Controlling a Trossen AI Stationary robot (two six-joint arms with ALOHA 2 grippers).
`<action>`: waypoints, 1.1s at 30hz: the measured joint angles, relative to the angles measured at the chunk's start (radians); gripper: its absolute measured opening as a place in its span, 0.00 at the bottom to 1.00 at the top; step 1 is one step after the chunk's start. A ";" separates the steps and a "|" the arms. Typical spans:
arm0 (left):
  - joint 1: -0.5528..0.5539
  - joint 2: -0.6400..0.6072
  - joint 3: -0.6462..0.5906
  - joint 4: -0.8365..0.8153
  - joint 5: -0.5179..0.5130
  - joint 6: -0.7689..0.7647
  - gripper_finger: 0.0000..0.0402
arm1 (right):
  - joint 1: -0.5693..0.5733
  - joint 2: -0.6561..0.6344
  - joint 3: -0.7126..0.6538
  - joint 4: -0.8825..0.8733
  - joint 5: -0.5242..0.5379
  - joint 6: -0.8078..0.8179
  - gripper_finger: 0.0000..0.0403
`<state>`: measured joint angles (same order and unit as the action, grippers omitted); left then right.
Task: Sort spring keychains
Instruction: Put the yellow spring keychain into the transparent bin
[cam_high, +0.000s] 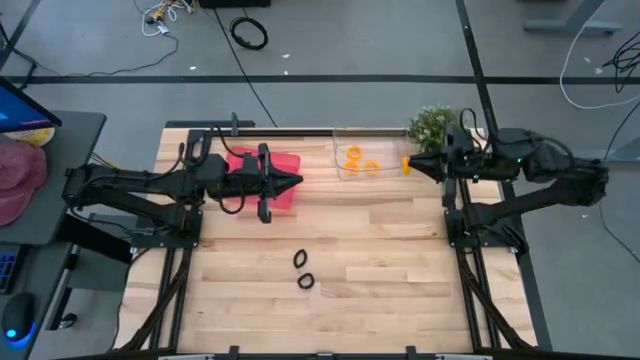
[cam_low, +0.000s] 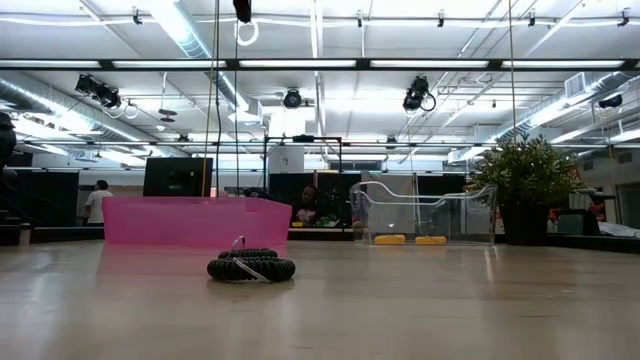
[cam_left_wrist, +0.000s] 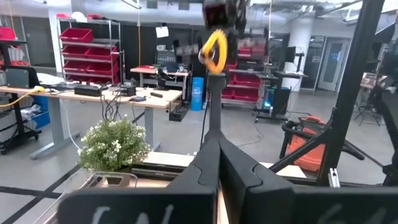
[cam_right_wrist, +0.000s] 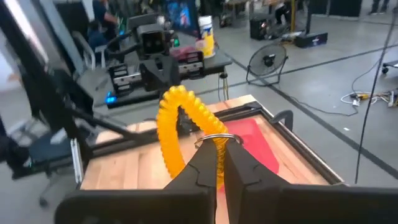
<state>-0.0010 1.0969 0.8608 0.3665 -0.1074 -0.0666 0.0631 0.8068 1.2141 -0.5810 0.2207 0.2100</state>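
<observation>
My right gripper (cam_high: 410, 165) hovers by the right end of a clear container (cam_high: 340, 172) and is shut on an orange spring keychain (cam_right_wrist: 176, 127). Three more orange keychains (cam_high: 352, 155) lie in that container. Two black spring keychains (cam_high: 301, 259) lie on the bare wood near the table's middle; both show in the low view (cam_low: 250, 267). My left gripper (cam_high: 301, 181) is shut on nothing, raised over a pink bin (cam_high: 285, 163). My right gripper pinches the orange keychain between its two fingertips at the coil's end by the metal ring (cam_right_wrist: 214, 140). The fingers reach about level toward the table's left. The coiled loop stands up above the fingertips, lifted clear of the table and the container.
A small potted plant (cam_high: 432, 125) stands at the far edge, right of the clear container. Open wood lies between the two arms, toward the near edge. Desks, shelves and a fan fill the room beyond.
</observation>
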 joint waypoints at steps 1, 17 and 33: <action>0.000 0.000 0.000 0.007 0.000 0.000 0.02 | 0.000 -0.026 -0.051 0.044 0.009 0.020 0.00; 0.019 0.003 0.000 0.071 -0.002 0.008 0.02 | -0.016 0.002 -0.292 0.519 0.181 0.049 0.00; 0.057 0.003 0.000 0.071 0.034 0.010 0.02 | -0.060 0.343 -0.148 0.651 0.522 0.181 0.00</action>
<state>0.0559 1.1000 0.8608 0.4377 -0.0734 -0.0563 0.0029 1.1501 1.0660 0.0699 0.7431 0.3909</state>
